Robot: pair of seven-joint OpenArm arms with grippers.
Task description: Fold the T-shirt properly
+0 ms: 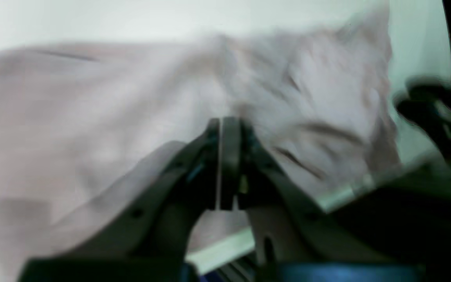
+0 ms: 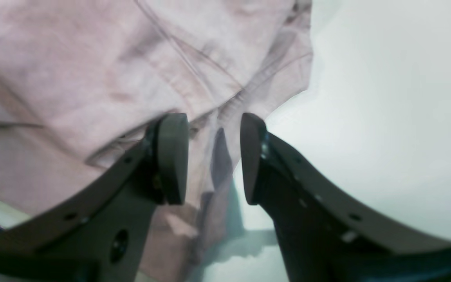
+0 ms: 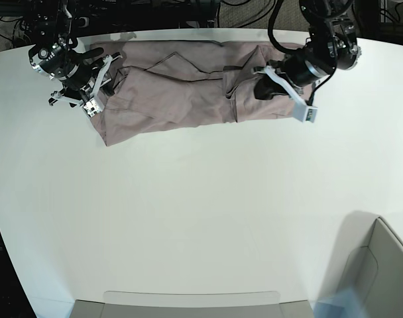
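Note:
The dusty pink T-shirt lies crumpled lengthwise along the far edge of the white table. My right gripper is at the shirt's left end. In the right wrist view it is open, and its empty pads are above the T-shirt, right at the cloth's edge. My left gripper is in the air above the shirt's right part. In the blurred left wrist view it is shut, with a thin pale strip between the pads, and the T-shirt spreads out beyond the tips.
A grey open box stands at the near right corner. A flat grey tray edge runs along the near side. Cables and dark gear run behind the table's far edge. My other arm shows at the right of the left wrist view.

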